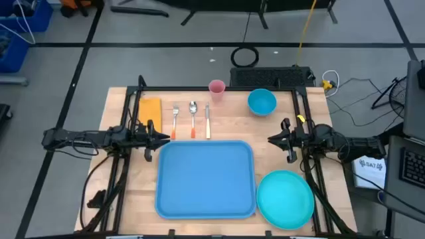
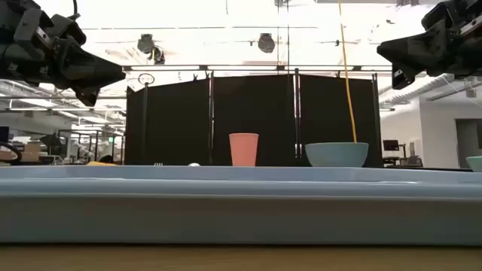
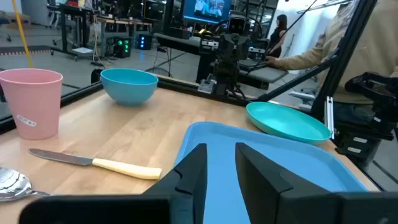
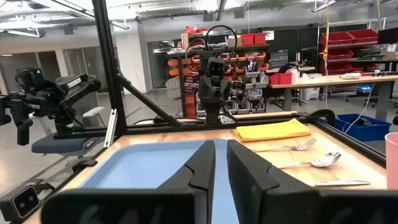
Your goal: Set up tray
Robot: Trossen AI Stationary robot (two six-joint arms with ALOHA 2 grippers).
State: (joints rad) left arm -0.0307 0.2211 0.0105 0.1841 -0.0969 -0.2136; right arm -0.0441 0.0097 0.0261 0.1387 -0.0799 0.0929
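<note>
The light-blue tray (image 1: 206, 179) lies flat at the table's near middle, also in the low view (image 2: 241, 203). Behind it are a yellow napkin (image 1: 150, 111), fork (image 1: 175, 119), spoon (image 1: 192, 114), knife (image 1: 207, 123), pink cup (image 1: 216, 88) and blue bowl (image 1: 261, 101). A round teal plate (image 1: 285, 199) rests right of the tray. My left gripper (image 1: 163, 137) hovers off the tray's far-left corner, fingers a little apart (image 3: 221, 165). My right gripper (image 1: 272, 139) hovers off the far-right corner, fingers nearly together (image 4: 221, 155). Both touch nothing.
A black frame (image 1: 219, 87) rails the table's far edge and sides. The cutlery, the cup (image 3: 31, 101) and the bowl (image 3: 129, 84) stand in a row on bare wood between the tray and the far rail. A person sits beyond the table's right side (image 3: 311, 53).
</note>
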